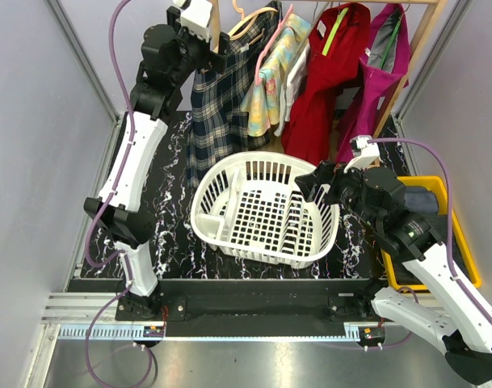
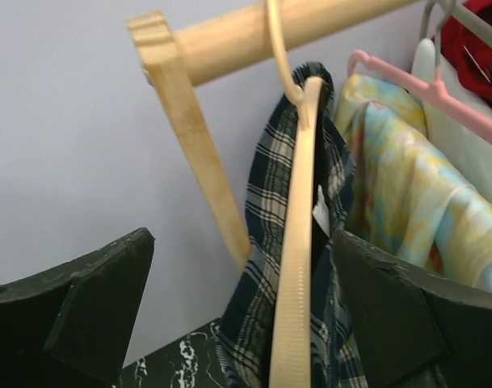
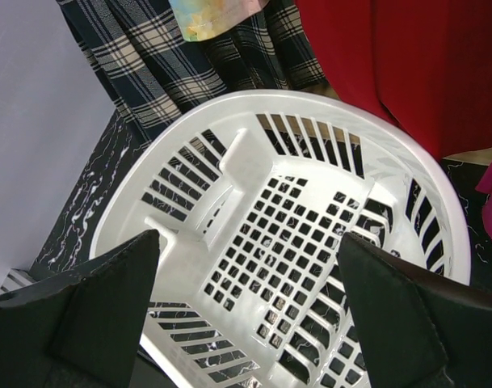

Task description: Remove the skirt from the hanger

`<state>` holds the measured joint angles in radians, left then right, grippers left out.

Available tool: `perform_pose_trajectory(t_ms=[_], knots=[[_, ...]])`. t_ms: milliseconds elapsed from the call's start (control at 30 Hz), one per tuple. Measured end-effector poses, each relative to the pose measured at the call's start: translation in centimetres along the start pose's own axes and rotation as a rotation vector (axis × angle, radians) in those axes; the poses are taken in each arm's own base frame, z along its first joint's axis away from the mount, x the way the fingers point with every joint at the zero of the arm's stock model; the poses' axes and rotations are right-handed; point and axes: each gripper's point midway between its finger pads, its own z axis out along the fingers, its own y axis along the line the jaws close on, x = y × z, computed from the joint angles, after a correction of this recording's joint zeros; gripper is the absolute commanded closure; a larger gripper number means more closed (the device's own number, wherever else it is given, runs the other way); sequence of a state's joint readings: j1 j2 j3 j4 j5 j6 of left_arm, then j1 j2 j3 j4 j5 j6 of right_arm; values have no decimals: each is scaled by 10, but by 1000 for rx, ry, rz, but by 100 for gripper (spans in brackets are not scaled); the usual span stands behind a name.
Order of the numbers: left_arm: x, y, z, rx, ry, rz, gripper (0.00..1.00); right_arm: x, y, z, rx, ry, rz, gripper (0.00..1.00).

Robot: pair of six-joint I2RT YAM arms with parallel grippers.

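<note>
left fingers (image 2: 76, 307): spread wide, one on each side of the hanger (image 2: 298, 242), gripping nothing. the right-hand finger sits just beside the cloth; contact there cannot be told.

right fingers (image 3: 92, 307): spread wide, holding nothing, above the near right rim of the basket (image 1: 262, 158).

skirt (image 1: 213, 113): dark plaid, on the hanger at the left end of the rail (image 2: 254, 28), first garment in the row. long axis vertical, waist up at the hanger, hem down toward the tabletop (image 1: 169, 162). the hem ends just behind the basket's far left rim; whether it touches the tabletop cannot be told.

hanger: hooked over the rail, bar seen edge-on in the left wrist view, running down between the fingers.

edges and room: the post (image 2: 197, 153) stands just left of the skirt, with the grey wall behind it; little room on that side. on the right a pastel garment (image 1: 274, 73) hangs against the skirt, then a red one (image 1: 326, 89). the space toward the arms is open, above the basket. a yellow bin (image 1: 460, 242) sits at the right edge, beside the right arm.
</note>
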<state>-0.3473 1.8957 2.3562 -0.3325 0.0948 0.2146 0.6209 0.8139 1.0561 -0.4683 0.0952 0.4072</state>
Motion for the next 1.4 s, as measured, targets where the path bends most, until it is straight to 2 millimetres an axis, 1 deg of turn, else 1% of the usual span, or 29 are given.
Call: perform_pose_trajectory(t_ms=[233, 300, 333, 400, 433, 500, 600, 700, 733, 767, 833, 867, 933, 967, 1033, 1167, 1233, 1300, 1333, 1400], knots=[[32, -28, 6, 80, 72, -18, 2, 4, -1, 5, 8, 15, -2, 0], [43, -36, 6, 100, 101, -22, 5, 4, -1, 6, 8, 16, -2, 0], [49, -40, 6, 110, 116, -24, 8, 3, -1, 6, 8, 14, -2, 0], [56, -46, 6, 126, 135, -27, 12, 3, -1, 6, 6, 11, -1, 1], [58, -48, 6, 133, 142, -28, 16, 2, -1, 6, 6, 10, -1, 1], [59, -51, 5, 140, 146, -30, 19, 2, -1, 6, 5, 9, -1, 1], [58, -50, 5, 139, 149, -34, 20, 1, 0, 6, 4, 7, -1, 1], [51, -49, 7, 136, 134, -36, 23, 0, 0, 4, 1, 2, 0, 2], [47, -48, 8, 134, 126, -35, 27, 0, 0, 4, 1, 1, 0, 2], [44, -47, 8, 132, 118, -35, 34, 0, 0, 4, 1, 1, 0, 3], [35, -45, 11, 124, 95, -36, 41, 0, 0, 4, 1, 2, 0, 3], [33, -44, 12, 123, 88, -36, 50, 1, 0, 4, 1, 3, 0, 3], [29, -44, 13, 121, 77, -40, 57, 1, 0, 5, 2, 4, 0, 3], [28, -44, 14, 121, 74, -40, 62, 1, 0, 5, 3, 5, -1, 3], [29, -44, 16, 124, 73, -41, 65, 1, 0, 5, 3, 4, 0, 3], [34, -47, 17, 138, 81, -40, 66, 1, 0, 5, 3, 4, 0, 4], [36, -49, 19, 148, 83, -39, 74, 1, 0, 5, 3, 4, 0, 4], [37, -50, 19, 155, 83, -39, 86, 1, 0, 5, 2, 4, 0, 5], [37, -49, 19, 152, 84, -36, 100, 1, 0, 5, 3, 4, 0, 5], [37, -46, 19, 149, 81, -32, 100, 1, 0, 5, 2, 4, 0, 6]])
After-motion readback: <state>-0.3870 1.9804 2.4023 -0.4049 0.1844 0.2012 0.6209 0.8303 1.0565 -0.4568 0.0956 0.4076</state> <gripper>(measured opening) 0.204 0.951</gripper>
